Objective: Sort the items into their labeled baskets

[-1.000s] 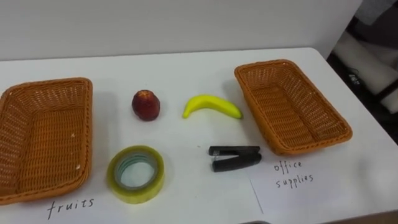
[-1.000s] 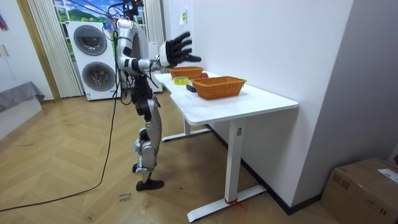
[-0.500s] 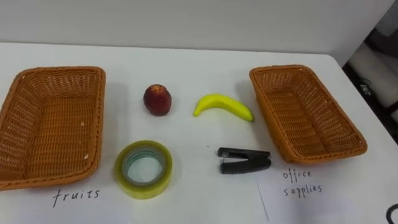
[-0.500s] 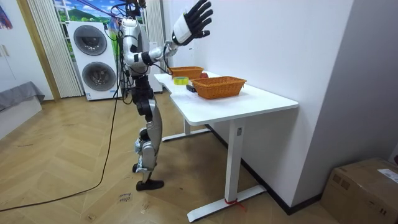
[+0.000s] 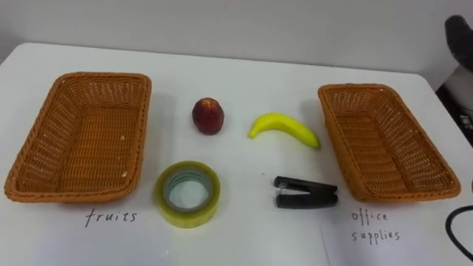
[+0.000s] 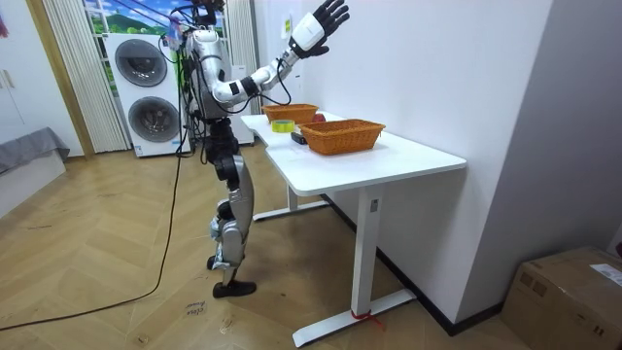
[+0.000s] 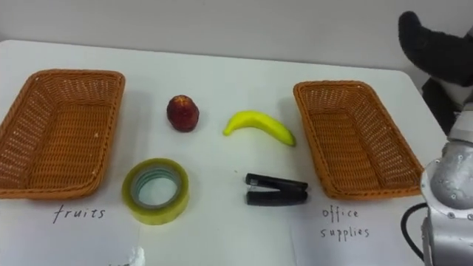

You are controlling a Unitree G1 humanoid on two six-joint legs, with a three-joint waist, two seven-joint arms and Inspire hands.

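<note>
Above the table [image 6: 408, 156] hovers the splayed right hand [image 6: 319, 24].

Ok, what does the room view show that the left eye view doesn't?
Room view: the robot standing at the long side of the table, right hand raised high and open, stacked washing machines behind it. Left eye view: the banana and the handwritten labels. Shared: the tabletop, the left basket, the right basket, the tape roll, the stapler.

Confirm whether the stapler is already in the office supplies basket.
No, the black stapler lies on the table beside the office supplies basket, outside it.
</note>
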